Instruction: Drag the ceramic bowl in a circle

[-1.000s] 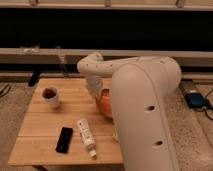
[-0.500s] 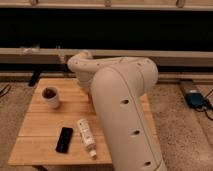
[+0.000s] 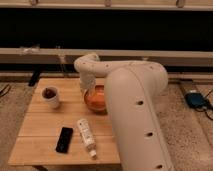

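Claw (image 3: 89,90) down at the near-left rim of the bowl (image 3: 96,100), just under the white wrist and largely hidden by it, so no telling how it stands. Seemingly in contact with the rim or dipped just inside it, though not clear enough to swear to. Bowl toward the right side of the wooden table (image 3: 37,131), its right half covered by the bulky forearm (image 3: 135,115), only the left part of the orange-brown rim and inside showing. Step in hand, by the look of it: the drag itself, or the last of getting hold before it. Next move likely a slow, level sweep along a round path, keeping steady downward or inward pressure so the rim does not slip free. Room needed to the left and front: white cup (image 3: 50,96) well apart at the left, tube (image 3: 86,136) and black phone (image 3: 64,139) nearer the front edge, the tube the closest thing to the bowl's likely path. Table edge at the right out of sight behind the arm, so a wide loop that way risky.
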Controlling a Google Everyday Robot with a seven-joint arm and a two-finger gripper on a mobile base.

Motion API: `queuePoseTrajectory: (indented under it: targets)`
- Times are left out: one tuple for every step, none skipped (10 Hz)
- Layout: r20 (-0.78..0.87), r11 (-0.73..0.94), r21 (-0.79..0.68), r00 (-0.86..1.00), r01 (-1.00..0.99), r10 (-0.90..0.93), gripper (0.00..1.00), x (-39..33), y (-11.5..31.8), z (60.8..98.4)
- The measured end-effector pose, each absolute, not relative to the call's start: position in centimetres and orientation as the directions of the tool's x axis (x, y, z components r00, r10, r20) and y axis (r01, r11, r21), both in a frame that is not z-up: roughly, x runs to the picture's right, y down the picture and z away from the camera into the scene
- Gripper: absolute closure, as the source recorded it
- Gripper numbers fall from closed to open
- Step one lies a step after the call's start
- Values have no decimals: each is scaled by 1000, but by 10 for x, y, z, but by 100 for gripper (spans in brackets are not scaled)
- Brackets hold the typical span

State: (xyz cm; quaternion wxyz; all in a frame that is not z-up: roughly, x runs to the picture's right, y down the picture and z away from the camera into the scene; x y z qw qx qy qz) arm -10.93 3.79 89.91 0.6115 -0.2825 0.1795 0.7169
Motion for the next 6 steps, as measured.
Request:
queuePoseTrajectory:
  targets:
    - [-632, -220, -96, -112, -971, 767, 20, -105, 39, 899]
    - [-642, -250, -106, -125, -963, 756, 20, -102, 41, 900]
    - [-648, -270, -115, -134, -956, 750, 20, -97, 39, 900]
    - [-649, -283, -120, -140, -952, 748, 20, -92, 33, 901]
    - [-652, -283, -117, -141, -952, 745, 20, -90, 33, 901]
    - [-653, -281, -118, -138, -953, 745, 20, -92, 33, 900]
